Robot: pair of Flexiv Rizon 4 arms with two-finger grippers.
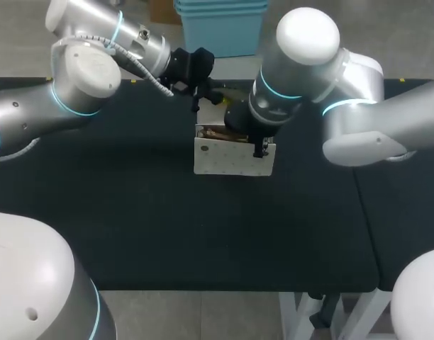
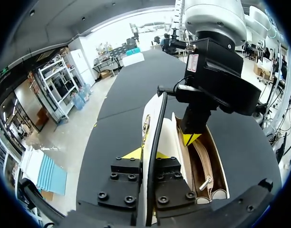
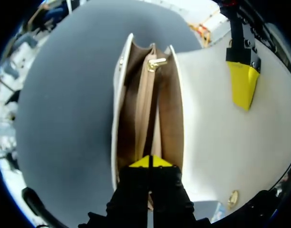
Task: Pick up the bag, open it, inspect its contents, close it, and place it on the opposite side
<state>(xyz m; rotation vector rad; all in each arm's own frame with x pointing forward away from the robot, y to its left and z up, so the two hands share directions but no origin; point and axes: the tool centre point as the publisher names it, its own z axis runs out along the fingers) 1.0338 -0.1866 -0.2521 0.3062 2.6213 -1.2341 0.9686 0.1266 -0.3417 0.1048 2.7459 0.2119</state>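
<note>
The left arm (image 1: 68,99) comes in from nine o'clock over the black table (image 1: 132,219). Its claw (image 2: 146,155) is clenched on the bag's open flap (image 3: 221,142), one yellow tip on each face of it, at the bag's eleven o'clock in the head view. The white bag (image 1: 231,159) stands upright near the table's middle. Its mouth is open on a tan lining and a centre pocket with a gold zip pull (image 3: 157,62). The right arm (image 1: 359,113) enters from three o'clock. Its claw (image 3: 150,162) points down into the bag's mouth, tips pressed together. I cannot tell whether they nip any lining.
</note>
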